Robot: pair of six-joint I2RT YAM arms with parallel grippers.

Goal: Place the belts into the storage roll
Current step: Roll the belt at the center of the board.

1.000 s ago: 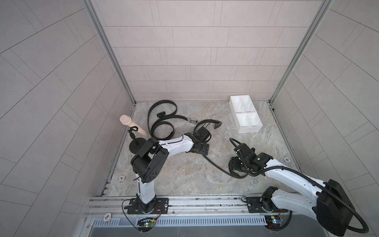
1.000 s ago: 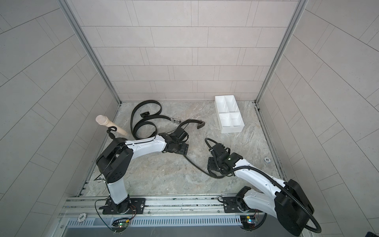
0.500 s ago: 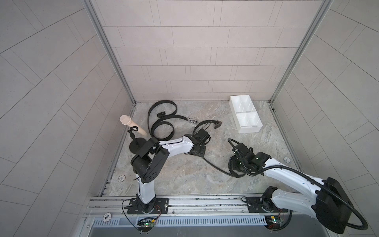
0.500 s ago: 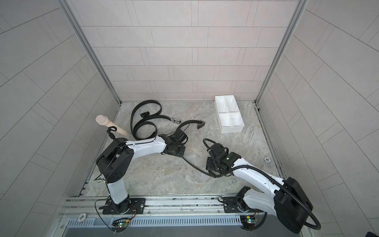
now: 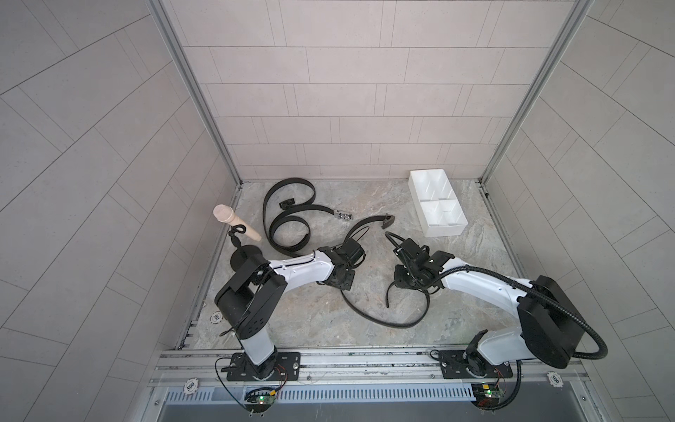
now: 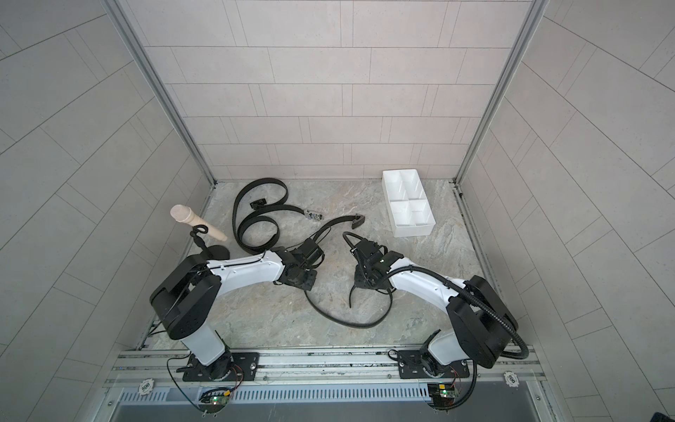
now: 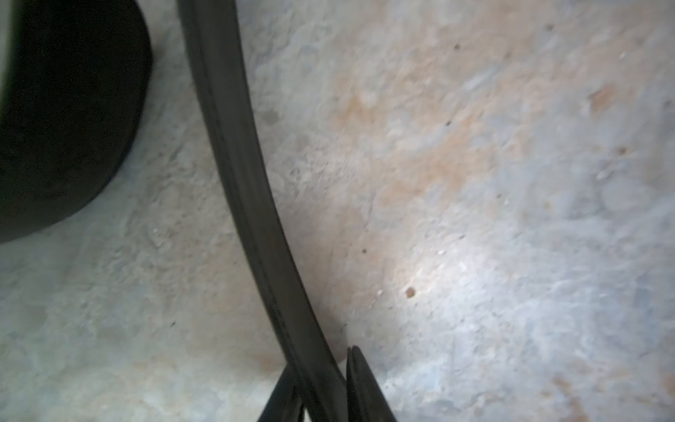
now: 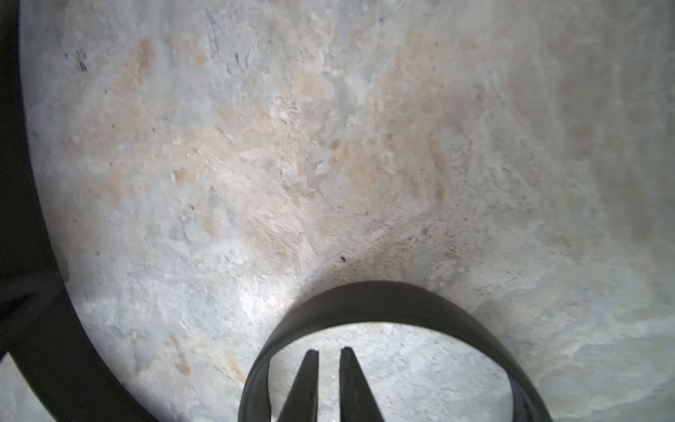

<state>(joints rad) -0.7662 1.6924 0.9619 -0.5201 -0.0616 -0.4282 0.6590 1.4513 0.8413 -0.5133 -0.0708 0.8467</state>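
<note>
One black belt runs from its dark buckle under my left gripper, curves across the floor and rises to my right gripper. In the left wrist view this belt passes between the fingertips, and the left gripper is shut on it. My right gripper is shut with bare floor showing between its tips. The belt arches around them. Two more belts lie in loose loops at the back left. The white storage roll stands at the back right.
A black round-based stand with a beige peg leans by the left wall, close to my left arm. A silvery buckle lies between the looped belts and the held belt. Walls close in the floor on three sides, and a metal rail runs along the front.
Both grippers have closed. The left one has come down toward the front onto the belt. The right one has shifted left, and the belt's free end now curls up beside it.
</note>
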